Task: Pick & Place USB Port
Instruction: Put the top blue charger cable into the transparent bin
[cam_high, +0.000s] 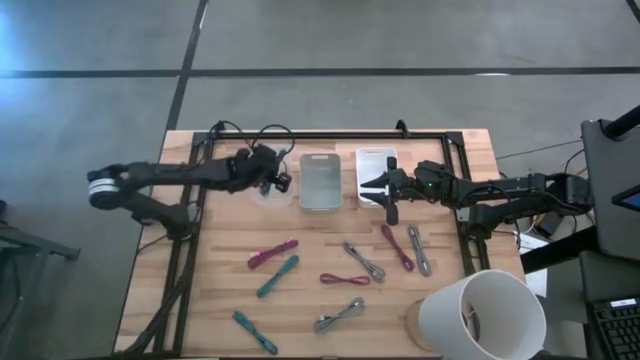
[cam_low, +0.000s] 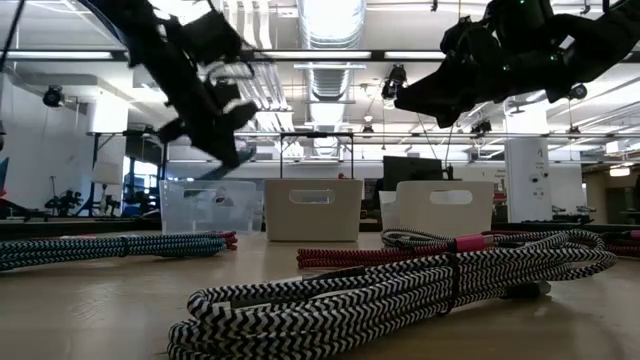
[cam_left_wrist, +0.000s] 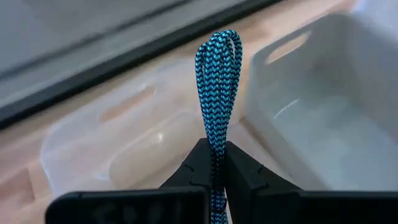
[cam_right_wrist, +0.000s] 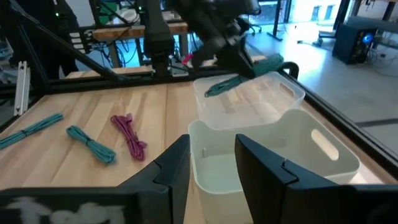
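Over the clear bin (cam_high: 268, 188) at the far side of the table, the left gripper (cam_left_wrist: 214, 169) hangs with its fingers clamped on a bundled blue braided cable (cam_left_wrist: 216, 93); the bundle's looped end stands out past the fingertips, and the bin lies directly beneath it, as the right wrist view confirms (cam_right_wrist: 249, 99); the grey bin (cam_high: 320, 180) sits just beside the gripper, toward the other arm, and the white bin (cam_high: 373, 160) beyond that. The right gripper (cam_high: 383, 187) waits over the near edge of the white bin, its fingers parted and nothing between them. The step in hand is judged to be the place phase: the cable is carried and positioned, not yet let go. The next move would call for lowering the bundle within the bin walls and parting the fingers cleanly; the trailing end could catch the rim if dropped from height. Several other bundled cables, including a magenta one (cam_high: 272, 255) and a teal one (cam_high: 277, 275), lie on the table (cam_high: 300, 320) nearer the front, well apart from both grippers.
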